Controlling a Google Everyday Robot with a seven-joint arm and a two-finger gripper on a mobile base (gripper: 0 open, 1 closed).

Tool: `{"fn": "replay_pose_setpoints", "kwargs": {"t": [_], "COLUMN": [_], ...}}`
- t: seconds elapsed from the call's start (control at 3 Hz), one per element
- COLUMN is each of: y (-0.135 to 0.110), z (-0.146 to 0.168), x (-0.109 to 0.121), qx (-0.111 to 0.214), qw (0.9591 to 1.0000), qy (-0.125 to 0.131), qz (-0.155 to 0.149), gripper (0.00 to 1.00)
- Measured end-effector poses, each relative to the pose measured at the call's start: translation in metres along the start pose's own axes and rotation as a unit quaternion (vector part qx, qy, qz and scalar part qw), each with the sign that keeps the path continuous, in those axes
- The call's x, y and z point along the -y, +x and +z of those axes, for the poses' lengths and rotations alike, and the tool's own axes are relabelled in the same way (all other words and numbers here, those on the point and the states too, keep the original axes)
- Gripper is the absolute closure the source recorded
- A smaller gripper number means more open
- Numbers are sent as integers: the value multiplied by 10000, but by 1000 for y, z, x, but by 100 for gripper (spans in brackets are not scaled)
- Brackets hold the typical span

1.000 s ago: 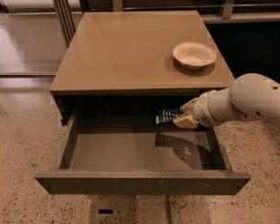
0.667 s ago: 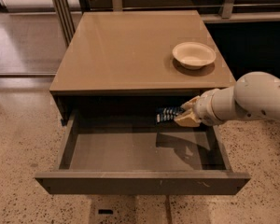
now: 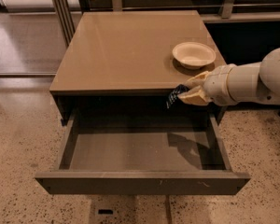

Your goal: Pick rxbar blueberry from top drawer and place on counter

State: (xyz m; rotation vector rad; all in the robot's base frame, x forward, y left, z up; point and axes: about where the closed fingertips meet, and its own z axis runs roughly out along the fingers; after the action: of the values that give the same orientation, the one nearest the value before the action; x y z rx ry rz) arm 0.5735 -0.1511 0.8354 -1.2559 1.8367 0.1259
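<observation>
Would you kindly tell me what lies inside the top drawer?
The top drawer shows only its bare grey floor and a shadow. The tool grips the rxbar blueberry above its back right corner. The strip beneath the counter is too dark to see.

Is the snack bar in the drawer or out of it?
Out. The gripper, shut on the snack bar, holds it by the front edge of the counter, above the bare floor of the drawer; not set down.

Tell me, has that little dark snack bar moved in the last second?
Yes. The rxbar blueberry, held in the gripper fingers, has risen from the top drawer opening to the level of the counter front edge.
</observation>
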Motion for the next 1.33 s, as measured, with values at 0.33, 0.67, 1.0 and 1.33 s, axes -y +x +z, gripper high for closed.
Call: {"fn": "replay_pose_setpoints", "kwargs": {"t": [0.33,0.67,1.0,1.33], "y": [-28,-52,-72,-94], "z": [-17,-22,-12,8], "x": [12,21,31,42], "qx": [271,528,708,815], "qw": [9993,9978,9962,9946], "qy": [59,36,-55,-168], "qz": [-257,-407,-504,-613], "gripper": [100,100,100,100]}}
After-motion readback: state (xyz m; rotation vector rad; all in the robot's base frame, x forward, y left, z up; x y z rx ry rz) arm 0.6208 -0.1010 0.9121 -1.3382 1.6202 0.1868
